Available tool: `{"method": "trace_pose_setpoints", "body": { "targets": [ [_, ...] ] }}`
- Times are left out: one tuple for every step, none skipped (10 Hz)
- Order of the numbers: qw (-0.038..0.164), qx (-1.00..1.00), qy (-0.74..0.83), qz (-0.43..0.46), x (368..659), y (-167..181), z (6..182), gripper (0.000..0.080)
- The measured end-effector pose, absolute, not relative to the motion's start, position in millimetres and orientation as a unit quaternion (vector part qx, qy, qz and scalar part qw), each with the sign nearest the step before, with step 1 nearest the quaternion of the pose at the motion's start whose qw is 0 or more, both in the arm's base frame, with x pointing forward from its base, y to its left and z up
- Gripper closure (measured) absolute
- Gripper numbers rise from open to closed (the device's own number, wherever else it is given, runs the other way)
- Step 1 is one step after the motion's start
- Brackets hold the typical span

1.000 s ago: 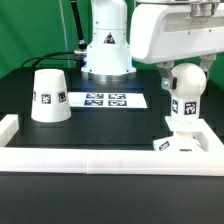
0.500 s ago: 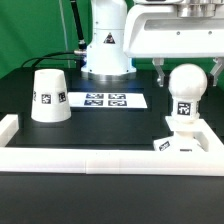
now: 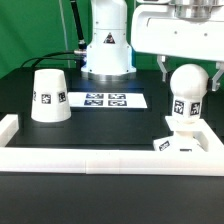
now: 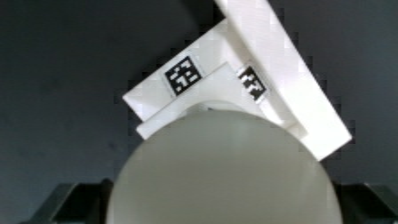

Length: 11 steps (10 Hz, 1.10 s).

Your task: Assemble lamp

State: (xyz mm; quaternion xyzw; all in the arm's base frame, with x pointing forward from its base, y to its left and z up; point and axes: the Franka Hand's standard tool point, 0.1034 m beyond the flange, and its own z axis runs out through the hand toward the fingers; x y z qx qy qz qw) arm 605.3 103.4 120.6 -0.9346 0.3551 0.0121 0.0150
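bulb point(image 3: 186, 95) upright on base point(image 3: 190, 143); shade point(image 3: 49, 97) well apart toward exterior view's left

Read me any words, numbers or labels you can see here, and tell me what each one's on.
No words, brands or numbers can be read anywhere.
The only markings are a triangular warning label on the robot arm and black-and-white square tags, which carry no text: on the shade, the bulb, the base and the marker board.
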Motion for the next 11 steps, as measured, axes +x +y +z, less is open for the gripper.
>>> {"method": "trace_pose_setpoints", "body": {
  "targets": [
    [0.021, -0.925, 0.380, 0.016, 606.1, 101.9, 120.6, 0.0220],
    [0.024, -0.917, 0.398, 0.018, 606.3, 101.9, 120.5, 0.0220],
    [0.028, -0.903, 0.429, 0.022, 606.8, 102.4, 120.5, 0.0220],
    [0.030, -0.897, 0.441, 0.024, 606.9, 102.3, 120.5, 0.0220],
    [0.032, -0.883, 0.468, 0.025, 607.4, 102.4, 120.4, 0.0220],
    [0.032, -0.875, 0.482, 0.026, 607.2, 103.5, 120.4, 0.0220],
    [0.033, -0.874, 0.483, 0.026, 607.1, 104.5, 120.4, 0.0220],
    [0.033, -0.875, 0.483, 0.027, 607.0, 104.6, 120.3, 0.0210],
    [0.034, -0.880, 0.473, 0.027, 607.0, 104.7, 120.1, 0.0210],
    [0.037, -0.892, 0.450, 0.023, 608.2, 103.9, 120.2, 0.0117],
    [0.042, -0.903, 0.426, 0.015, 611.0, 101.3, 120.3, 0.0105]
  ]
}}
